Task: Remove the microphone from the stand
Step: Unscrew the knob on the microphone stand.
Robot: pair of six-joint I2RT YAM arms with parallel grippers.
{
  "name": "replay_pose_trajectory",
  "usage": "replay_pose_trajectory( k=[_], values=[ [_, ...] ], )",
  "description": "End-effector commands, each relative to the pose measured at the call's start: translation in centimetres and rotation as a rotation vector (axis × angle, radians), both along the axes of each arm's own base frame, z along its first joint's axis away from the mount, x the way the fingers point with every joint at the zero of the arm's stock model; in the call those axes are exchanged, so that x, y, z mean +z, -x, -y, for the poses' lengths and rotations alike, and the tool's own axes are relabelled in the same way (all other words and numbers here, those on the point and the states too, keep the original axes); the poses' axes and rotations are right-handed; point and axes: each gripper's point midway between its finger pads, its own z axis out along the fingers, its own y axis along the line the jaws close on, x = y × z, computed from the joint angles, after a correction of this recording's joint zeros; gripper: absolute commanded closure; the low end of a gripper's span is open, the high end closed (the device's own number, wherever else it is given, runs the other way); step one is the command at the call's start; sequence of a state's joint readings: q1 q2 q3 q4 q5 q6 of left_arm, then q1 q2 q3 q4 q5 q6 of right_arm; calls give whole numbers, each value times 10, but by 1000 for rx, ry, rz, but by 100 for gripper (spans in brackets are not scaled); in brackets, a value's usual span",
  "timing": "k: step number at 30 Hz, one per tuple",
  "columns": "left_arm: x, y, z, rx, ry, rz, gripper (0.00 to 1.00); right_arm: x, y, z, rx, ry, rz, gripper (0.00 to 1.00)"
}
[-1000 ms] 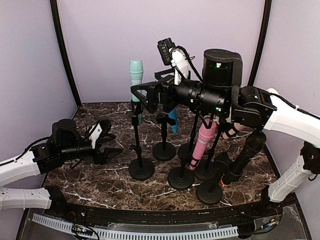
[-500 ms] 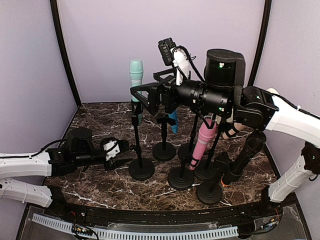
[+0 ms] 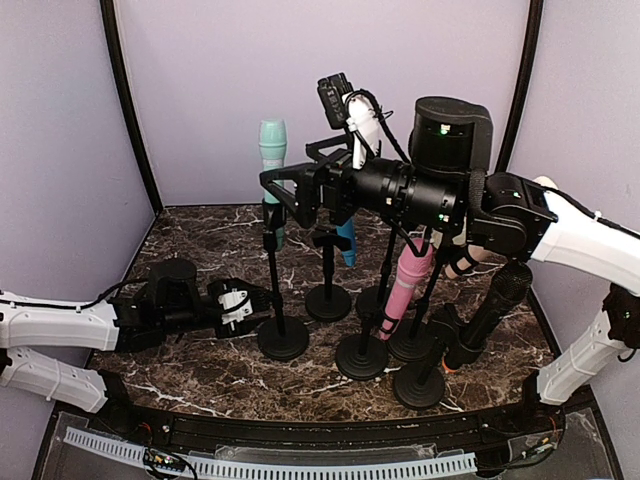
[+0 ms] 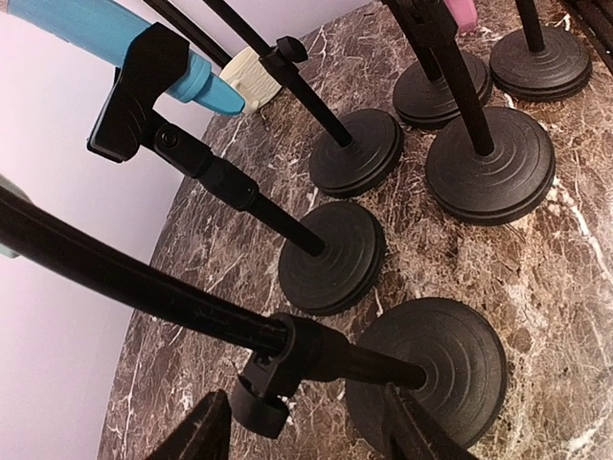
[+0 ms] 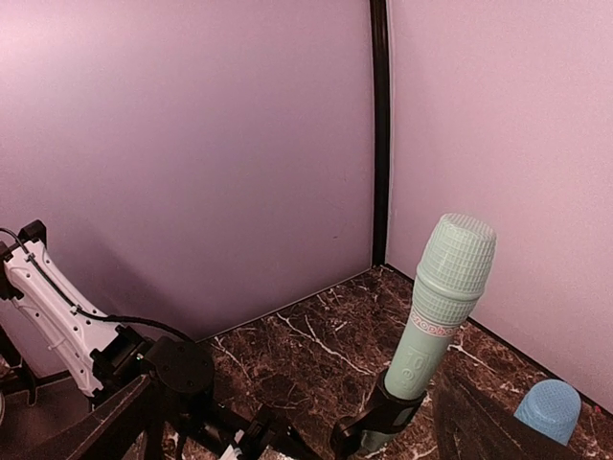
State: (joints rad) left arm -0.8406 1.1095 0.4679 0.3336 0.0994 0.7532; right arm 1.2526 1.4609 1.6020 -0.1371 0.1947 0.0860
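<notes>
At the left end of the stand cluster, the mint microphone (image 3: 272, 150) sits upright in its clip (image 5: 381, 420) atop the leftmost stand (image 3: 274, 270); not yet lifted.

R gripper (image 3: 296, 182) hangs high, level w/ the mic body. From above one finger overlaps the mic. The wrist view shows the mic still ahead, between the lines of the two fingers, untouched. Jaws spread wide, nothing in them.

L gripper (image 4: 305, 433) is low at the same stand's pole, near the base (image 4: 433, 372). Its fingers sit either side of the pole collar (image 4: 276, 374) w/ a gap visible on both sides: part spread, pinching nothing.

Judgement: step in hand = brace stand, then take mic.
- **L gripper:** should pinch the pole squarely at the collar and bear down toward the table (image 3: 200, 235), so the base neither tips nor skates.
- **R gripper:** should advance till the handle lies deep between the pads, below the grille and above the clip. Then close and draw up along the mic's own axis. No sideways pull, as the clip may drag the stand.
- **Clearance:** stands w/ the blue mic (image 3: 346, 240) and pink mic (image 3: 408, 285) are close by; keep the R forearm off them.
</notes>
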Motion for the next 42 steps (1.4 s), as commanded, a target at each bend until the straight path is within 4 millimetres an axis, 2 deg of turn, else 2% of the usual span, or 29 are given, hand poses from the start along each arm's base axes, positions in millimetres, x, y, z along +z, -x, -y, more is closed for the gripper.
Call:
replay_pose_trajectory(
  k=[1,7,17,31,42],
  values=[
    [8,-10,2,8,-2,67,44,21,9,5,22,-68,19,2],
    [5,-20,0,42,-22,91,49,22,9,5,23,-71,20,1],
    [2,-25,2,49,-46,101,56,21,9,2,28,-71,18,2],
    [-4,-30,5,45,-81,106,56,22,10,3,33,-78,13,2],
    [-8,-30,4,34,-127,108,72,22,9,5,28,-82,13,1]
  ],
)
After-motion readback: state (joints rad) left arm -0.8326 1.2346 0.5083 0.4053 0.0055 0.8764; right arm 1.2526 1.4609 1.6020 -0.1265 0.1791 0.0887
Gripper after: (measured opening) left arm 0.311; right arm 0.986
